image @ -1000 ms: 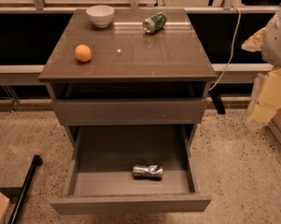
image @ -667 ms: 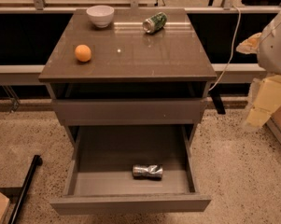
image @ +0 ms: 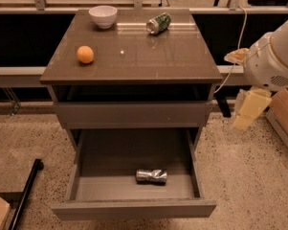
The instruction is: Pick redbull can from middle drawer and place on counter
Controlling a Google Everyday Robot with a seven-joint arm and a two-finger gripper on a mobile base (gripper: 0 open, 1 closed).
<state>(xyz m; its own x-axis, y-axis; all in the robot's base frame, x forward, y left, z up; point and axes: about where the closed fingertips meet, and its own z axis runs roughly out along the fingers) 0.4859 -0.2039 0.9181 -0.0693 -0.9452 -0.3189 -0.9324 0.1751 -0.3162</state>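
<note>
The redbull can (image: 151, 176), slim and silvery, lies on its side in the open middle drawer (image: 134, 208), near the front and right of centre. The counter (image: 134, 56) is the glossy brown-grey top of the cabinet. My gripper (image: 246, 110) hangs as a cream-coloured piece below the white arm (image: 275, 56) at the right. It is beside the cabinet's right side, level with the shallower drawer front, and well above and to the right of the can. It holds nothing that I can see.
On the counter are a white bowl (image: 103, 16) at the back left, an orange (image: 85, 54) at the left, and a green-patterned can (image: 159, 23) lying at the back. A wooden box (image: 284, 114) stands at the right. A black bar (image: 24, 195) lies on the floor at the left.
The arm and gripper have moved left, closer to the cabinet's right side. The can, the drawer and the counter items have not moved.
</note>
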